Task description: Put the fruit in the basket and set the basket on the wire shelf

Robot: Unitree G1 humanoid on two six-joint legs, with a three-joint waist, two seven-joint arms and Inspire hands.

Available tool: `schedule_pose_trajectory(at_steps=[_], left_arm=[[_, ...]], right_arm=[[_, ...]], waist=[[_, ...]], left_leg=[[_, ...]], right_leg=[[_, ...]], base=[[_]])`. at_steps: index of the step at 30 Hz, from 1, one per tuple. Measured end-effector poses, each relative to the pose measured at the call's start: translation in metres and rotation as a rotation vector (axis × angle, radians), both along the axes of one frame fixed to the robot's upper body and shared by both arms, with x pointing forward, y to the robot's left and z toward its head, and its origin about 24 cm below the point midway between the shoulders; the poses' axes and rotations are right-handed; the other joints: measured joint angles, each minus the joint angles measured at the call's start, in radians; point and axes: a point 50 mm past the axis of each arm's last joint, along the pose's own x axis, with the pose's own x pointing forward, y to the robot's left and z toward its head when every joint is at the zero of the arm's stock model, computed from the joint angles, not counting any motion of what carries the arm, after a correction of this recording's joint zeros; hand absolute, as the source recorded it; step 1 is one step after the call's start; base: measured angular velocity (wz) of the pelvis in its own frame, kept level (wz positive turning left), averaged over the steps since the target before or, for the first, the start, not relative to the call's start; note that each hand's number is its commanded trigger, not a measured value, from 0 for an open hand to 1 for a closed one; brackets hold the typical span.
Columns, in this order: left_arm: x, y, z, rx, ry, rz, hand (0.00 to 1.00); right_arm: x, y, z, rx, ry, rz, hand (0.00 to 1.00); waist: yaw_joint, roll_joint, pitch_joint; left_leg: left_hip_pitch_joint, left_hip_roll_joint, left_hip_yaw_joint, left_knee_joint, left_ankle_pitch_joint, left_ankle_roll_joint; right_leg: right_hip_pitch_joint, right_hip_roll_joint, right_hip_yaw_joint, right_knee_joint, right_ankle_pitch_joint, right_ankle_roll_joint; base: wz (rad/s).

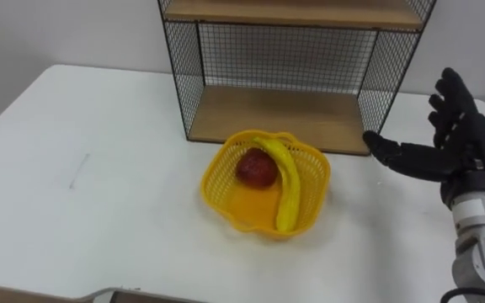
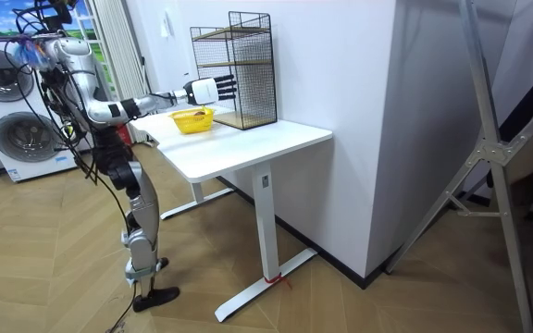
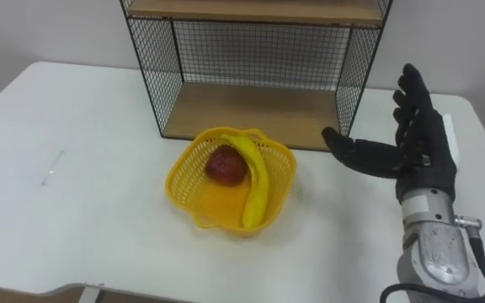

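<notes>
**Left eye view.**
- Basket: yellow, with an open lattice wall. It stands on the white tabletop, just in front of the wire shelf and not on it.
- Contents: one red apple and one banana, which curves round the apple's right side. The fruit is loaded, so that part of the task looks done.
- Shelf: the lower board is bare and faces the basket, probably the intended resting place.
- Right hand: to the right of the basket and apart from it. The fingers are straight and spread, the thumb reaches toward the basket, and it holds nothing. The pose suggests it is readying a grasp on the rim.

**Room view.**
- The robot stands at the tabletop's end on the room view's left, with its right arm stretched over the surface.
- The basket sits between robot and shelf.

**Right eye view.**
- Same layout, with a clear gap between thumb and basket wall.
</notes>
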Motion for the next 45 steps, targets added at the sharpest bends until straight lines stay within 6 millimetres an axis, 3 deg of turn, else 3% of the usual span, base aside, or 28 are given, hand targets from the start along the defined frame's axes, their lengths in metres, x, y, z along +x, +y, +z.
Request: schedule_pose_trajectory(at_steps=[4,9,11,14,19,24,29,37,45], left_arm=[[0.023,0.002,0.037,0.207,-0.038,-0.04,0.0],[0.049,-0.005,0.067,0.33,-0.164,-0.131,0.0],[0.059,-0.009,0.073,0.345,-0.21,-0.175,0.0],[0.08,-0.021,0.076,0.351,-0.254,-0.305,0.0],[0.118,-0.047,0.081,0.32,-0.362,-0.56,0.0],[0.143,-0.077,0.074,0.25,-0.41,-0.84,0.0],[0.159,-0.109,0.064,0.155,-0.445,-1.094,0.0],[0.171,-0.149,0.043,0.003,-0.452,-1.39,0.0],[0.173,-0.17,0.023,-0.128,-0.448,-1.536,0.0]], right_arm=[[-0.012,-0.003,-0.011,-0.004,0.053,-0.034,0.0],[-0.012,-0.003,-0.013,-0.002,0.05,-0.02,0.0],[-0.012,-0.003,-0.016,0.007,0.055,-0.018,0.0],[-0.014,0.0,-0.025,0.043,0.061,-0.026,0.0],[-0.014,0.006,-0.03,0.058,0.076,0.019,0.0],[-0.015,0.012,-0.041,0.088,0.087,0.057,0.0],[-0.016,0.017,-0.049,0.149,0.084,0.058,0.0],[-0.011,0.044,-0.059,0.183,0.101,0.164,0.0],[-0.007,0.059,-0.064,0.211,0.119,0.247,0.0]], waist=[[-0.007,-0.001,-0.0001],[-0.025,0.008,0.0028],[-0.03,0.01,0.0059],[-0.061,0.012,0.0189],[-0.079,0.009,0.0263],[-0.094,0.0,0.0222],[-0.104,-0.023,0.0264],[-0.129,-0.021,0.0307],[-0.149,-0.02,0.0304]], left_leg=[[0.004,-0.002,-0.004,-0.003,0.0,0.001],[0.003,-0.003,-0.01,-0.004,-0.001,0.001],[0.003,-0.008,-0.015,-0.003,-0.001,0.001],[-0.002,-0.01,-0.035,0.008,-0.001,0.001],[-0.014,-0.012,-0.032,0.014,0.0,0.002],[-0.013,-0.01,-0.015,0.014,0.0,0.003],[-0.013,-0.007,0.003,0.014,0.0,0.003],[-0.012,0.0,0.025,0.009,0.0,0.002],[-0.029,0.007,0.048,0.013,0.0,0.002]], right_leg=[[0.003,-0.001,-0.002,0.0,-0.001,0.002],[0.009,0.0,-0.008,0.0,-0.001,0.002],[0.015,0.001,-0.012,-0.001,-0.001,0.002],[0.022,-0.001,-0.027,-0.002,-0.002,0.003],[0.01,-0.002,-0.024,0.0,-0.002,0.003],[-0.001,-0.001,-0.004,0.002,-0.002,0.003],[-0.008,0.0,0.017,0.006,-0.001,0.003],[-0.014,0.007,0.033,0.007,0.004,0.001],[-0.045,0.012,0.052,0.02,0.007,-0.003]], base=[[0.0],[0.03],[0.1],[0.18],[-0.01],[-0.11],[-0.12],[-0.07],[-0.08]])
